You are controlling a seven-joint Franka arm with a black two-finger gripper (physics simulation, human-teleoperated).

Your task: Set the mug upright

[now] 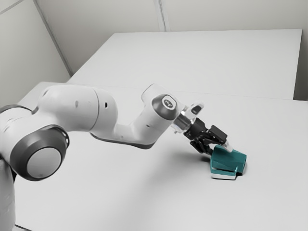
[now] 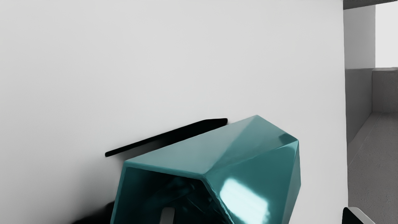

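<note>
Room: pale walls (image 1: 226, 14), plain light, a white table (image 1: 120, 192) running back to a second white surface (image 1: 207, 62).
Arm: white arm (image 1: 72, 106) in from the exterior view's left, hand slanting down toward its right.
Mug: teal mug (image 1: 228, 160), faceted, on its side on the table, mouth turned to the gripper (image 1: 220, 149). Not upright.
Pincer: wide. In the wrist view one finger (image 2: 167, 216) shows against the dark mouth, the other finger (image 2: 362, 217) well out past the mug's outer side. No pinch on both faces.
Black strip: lies along the mug's far flank in the wrist view (image 2: 174, 133); handle or shadow, cannot tell.
Pale edge: low on the mug in the exterior view (image 1: 223, 176); part unclear.
Step, my reading: taking the side wall near the rim, one finger inside, one out.
Doing it well: get the inner finger properly past the lip, then close slowly so the outer one meets the wall without shoving the mug along. Lift just enough for the base to swing under, tip the hand toward vertical so the mouth rises, lower flat, release gently.
Risk: a shallow bite on slanted facets could slip or roll the mug; a low turn could scrape the base.
</note>
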